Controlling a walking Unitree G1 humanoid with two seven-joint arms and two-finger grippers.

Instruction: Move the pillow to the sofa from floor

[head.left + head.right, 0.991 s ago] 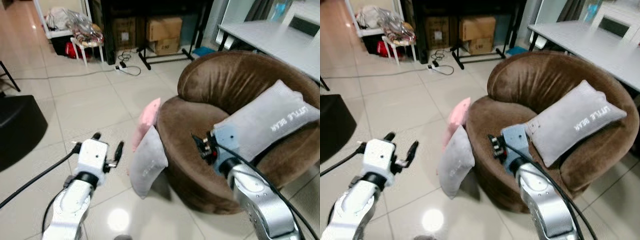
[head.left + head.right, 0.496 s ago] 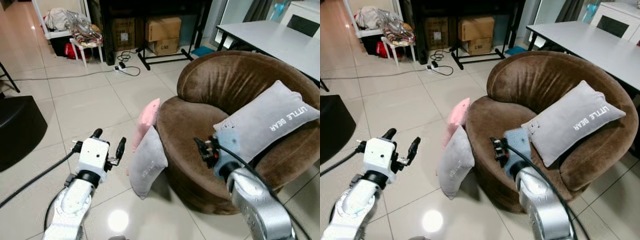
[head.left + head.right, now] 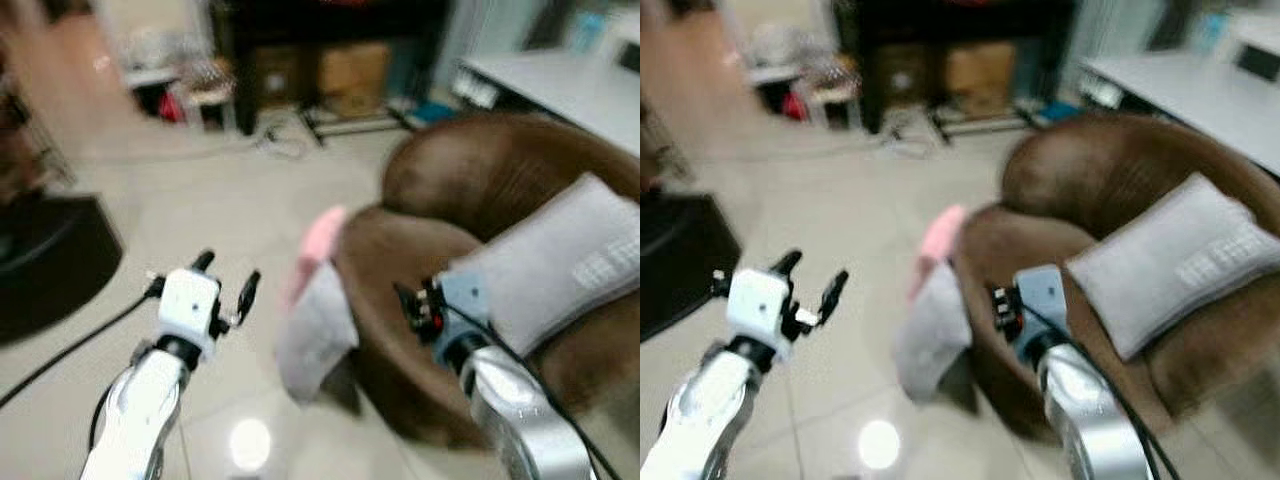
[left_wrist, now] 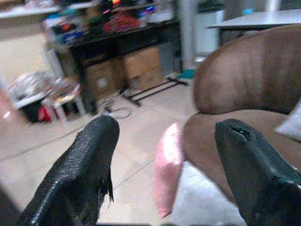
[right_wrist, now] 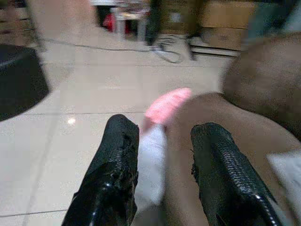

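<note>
A grey pillow (image 3: pixel 315 335) stands on the tiled floor, leaning on the front of the round brown sofa (image 3: pixel 470 175). Just behind it a pink pillow (image 3: pixel 318 243) also leans on the sofa. A second grey pillow (image 3: pixel 565 260) lies on the sofa seat. My left gripper (image 3: pixel 228 277) hangs open over the floor, left of the floor pillows and apart from them. Held above the sofa's front rim, my right gripper (image 3: pixel 414 306) is open and empty; its wrist view looks down past its fingers (image 5: pixel 117 155) at both floor pillows.
A low black object (image 3: pixel 50 265) sits on the floor at the left. Cardboard boxes (image 3: pixel 345 70), a dark stand, floor cables and a cluttered stool (image 3: pixel 205 95) line the back. A white table (image 3: pixel 555 80) stands behind the sofa at the right.
The whole picture has shifted a little and gone blurred, so the camera is moving. Both arms keep about the same pose and both grippers stay open.
</note>
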